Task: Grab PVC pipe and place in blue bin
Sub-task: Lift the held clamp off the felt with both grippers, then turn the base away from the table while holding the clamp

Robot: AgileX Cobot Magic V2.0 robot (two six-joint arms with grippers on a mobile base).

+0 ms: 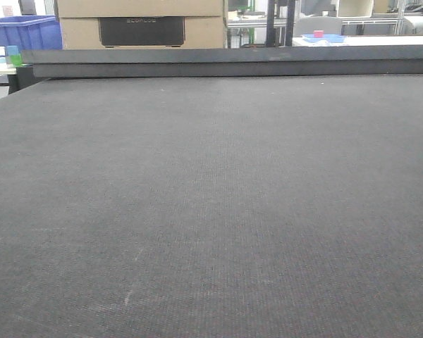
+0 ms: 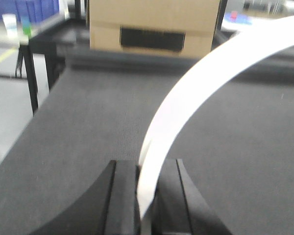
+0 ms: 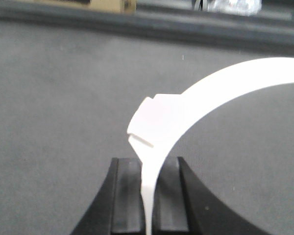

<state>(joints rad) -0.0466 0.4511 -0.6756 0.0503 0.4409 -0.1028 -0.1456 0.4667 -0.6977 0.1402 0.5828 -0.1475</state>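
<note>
Nearest you, the left gripper (image 2: pixel 146 169) has its jaws pressed together on the lower end of the pipe (image 2: pixel 201 83). The pipe rises from between them and arcs up to the right, above the mat (image 1: pixel 211 211). The right gripper (image 3: pixel 147 166) pinches a white arc (image 3: pixel 225 83) the same way, just below a stepped lug. You can't tell whether that is the same pipe held at two points or a second piece. Gripping the thin end probably leaves the arch free, so it should drop cleanly once the jaws part. The front view shows neither gripper, so where they hang over the mat is unclear.

Farther out, a raised dark rail (image 1: pixel 233 60) runs along the mat's far edge, with a cardboard box (image 1: pixel 141 8) behind it. The bin (image 1: pixel 21 32) sits far left, beyond the rail, and is likely your target. A blue tray (image 1: pixel 323 38) lies far right. You'd have to carry the pipe over the rail, right beside the box.
</note>
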